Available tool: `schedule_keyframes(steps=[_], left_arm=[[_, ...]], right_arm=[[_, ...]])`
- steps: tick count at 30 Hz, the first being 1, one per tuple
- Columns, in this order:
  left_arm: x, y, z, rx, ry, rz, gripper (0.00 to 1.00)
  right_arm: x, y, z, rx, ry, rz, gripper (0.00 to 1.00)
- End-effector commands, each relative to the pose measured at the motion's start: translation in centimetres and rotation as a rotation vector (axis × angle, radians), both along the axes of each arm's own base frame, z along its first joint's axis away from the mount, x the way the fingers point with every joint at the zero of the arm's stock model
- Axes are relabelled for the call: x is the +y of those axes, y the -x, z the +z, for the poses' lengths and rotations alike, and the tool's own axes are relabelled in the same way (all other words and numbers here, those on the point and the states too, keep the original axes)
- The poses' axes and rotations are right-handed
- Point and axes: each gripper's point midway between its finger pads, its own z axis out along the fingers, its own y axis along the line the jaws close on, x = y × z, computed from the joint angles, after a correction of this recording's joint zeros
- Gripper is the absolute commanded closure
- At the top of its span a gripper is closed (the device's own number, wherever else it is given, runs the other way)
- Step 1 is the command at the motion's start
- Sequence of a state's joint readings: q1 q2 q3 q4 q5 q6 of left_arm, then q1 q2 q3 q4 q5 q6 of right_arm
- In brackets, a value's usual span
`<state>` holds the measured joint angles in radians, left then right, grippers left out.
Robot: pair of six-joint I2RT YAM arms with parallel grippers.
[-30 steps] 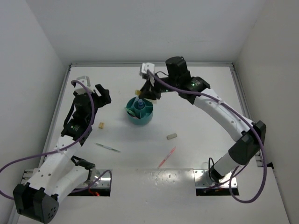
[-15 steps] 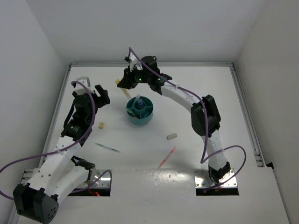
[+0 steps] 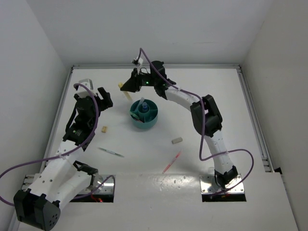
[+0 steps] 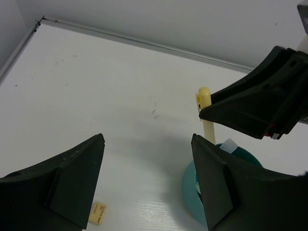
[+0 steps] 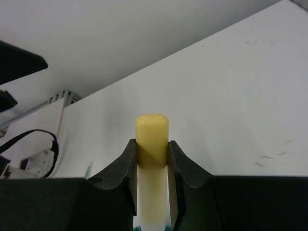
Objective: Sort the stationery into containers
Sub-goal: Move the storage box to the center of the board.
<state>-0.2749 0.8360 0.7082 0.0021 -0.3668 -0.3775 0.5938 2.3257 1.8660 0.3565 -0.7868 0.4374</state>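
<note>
My right gripper [image 3: 128,87] hangs just behind and left of the round teal tub [image 3: 150,121], shut on a yellow-capped cream stick [image 3: 123,89]. In the right wrist view both fingers press the stick [image 5: 152,137] just under its cap. A clear blue-capped bottle [image 3: 142,104] and pale sticks stand in the tub's compartments. My left gripper [image 3: 102,98] hovers left of the tub, open and empty. Its wrist view shows the stick [image 4: 206,111], the tub's wall [image 4: 190,185] and a tan block [image 4: 97,212]. Still on the table lie the tan block [image 3: 103,129], a grey block [image 3: 177,140], a white pen [image 3: 110,152] and a red pen [image 3: 172,162].
White walls close in the table at the back and on both sides. A metal rail [image 3: 252,110] runs along the right edge. Both arm bases stand at the near edge, with purple cables looping beside them.
The right arm has swung from the tub's back right to its back left, carrying the yellow stick. The left arm has not moved.
</note>
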Motion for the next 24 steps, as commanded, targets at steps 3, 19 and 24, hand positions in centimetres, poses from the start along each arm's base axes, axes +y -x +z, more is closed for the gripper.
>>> schedule_keyframes(steps=[3, 19, 24], left_arm=[[0.0, -0.4, 0.8, -0.025, -0.004, -0.006, 0.21], [-0.1, -0.6, 0.5, -0.016, -0.006, -0.006, 0.21], [-0.1, -0.6, 0.5, -0.016, -0.006, -0.006, 0.21]], right_arm=[[-1.6, 1.3, -0.1, -0.076, -0.114, 0.146, 1.00], [-3.5, 1.7, -3.4, -0.106, -0.150, 0.241, 1.00], [-3.6, 2.2, -4.0, -0.109, -0.173, 0.264, 1.00]])
